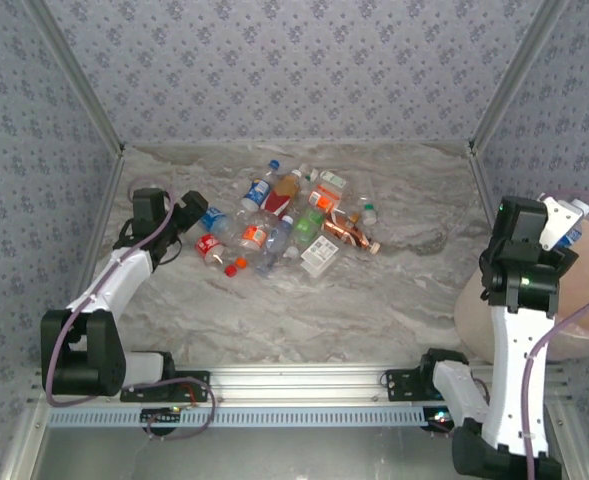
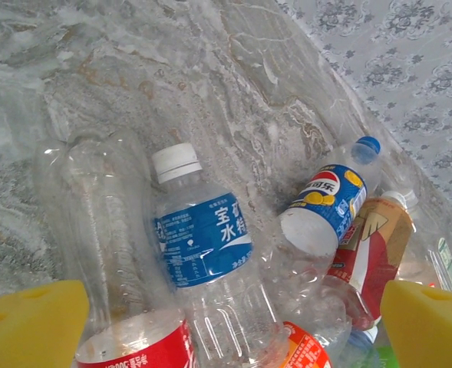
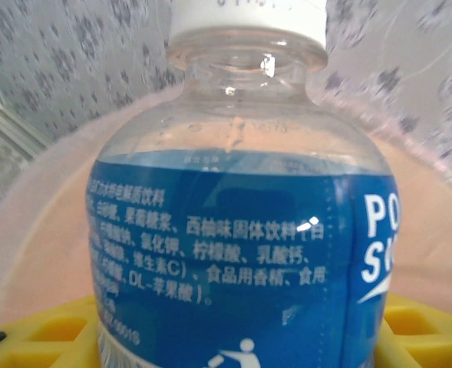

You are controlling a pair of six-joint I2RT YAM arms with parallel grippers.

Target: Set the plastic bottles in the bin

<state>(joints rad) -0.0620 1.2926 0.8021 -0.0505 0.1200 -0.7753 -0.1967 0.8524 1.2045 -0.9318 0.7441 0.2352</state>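
The right gripper (image 1: 562, 224) has its yellow pads (image 3: 45, 333) drawn in against both sides of a blue-labelled bottle (image 3: 241, 253), gripping it low on the body with the white cap (image 3: 249, 17) at the end farthest from the fingers. The label carries columns of small white Chinese print and, at its right edge, large white letters "PO" above an "S". Just behind and beneath the held bottle lies the pale pink bin (image 1: 574, 310). The left gripper (image 2: 226, 333) stands spread as wide as it goes, with nothing held, one yellow pad (image 2: 30, 326) at each side over the heap of plastic bottles (image 1: 284, 225) on the marbled table (image 1: 374, 290); whether a pad touches one I cannot tell. Between the pads lie a red-labelled clear bottle (image 2: 137, 345) and a white-capped bottle with a blue Chinese-lettered label (image 2: 202, 241). Beyond them lies a blue-capped bottle with a red, white and blue roundel (image 2: 329, 203), and beside it a red-and-tan labelled bottle (image 2: 371, 245).
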